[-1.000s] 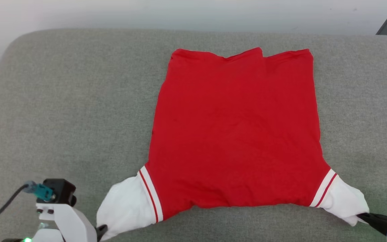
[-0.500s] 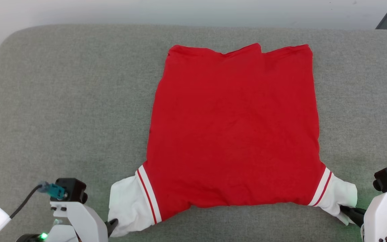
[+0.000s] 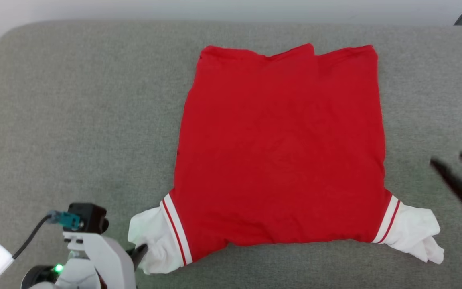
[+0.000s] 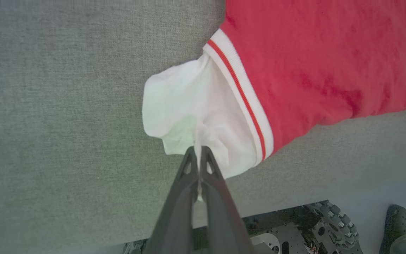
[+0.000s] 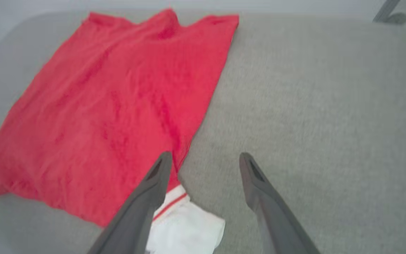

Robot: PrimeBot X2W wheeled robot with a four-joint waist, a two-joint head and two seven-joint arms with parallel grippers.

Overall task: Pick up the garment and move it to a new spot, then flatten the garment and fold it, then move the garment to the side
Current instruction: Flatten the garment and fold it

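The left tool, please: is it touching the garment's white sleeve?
Touching. The left wrist view shows the left tool shut on a pinch of the white sleeve of the garment, cloth caught between its tips.

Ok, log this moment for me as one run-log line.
stage: flattening | garment: spread on grey cushion | left gripper: shut on white sleeve | right gripper: open, holding nothing

The garment lies flat on the surface, hem at the far side, sleeves nearest the robot. The left gripper touches the left sleeve from the near side. The right gripper stands right of the garment, apart from it.
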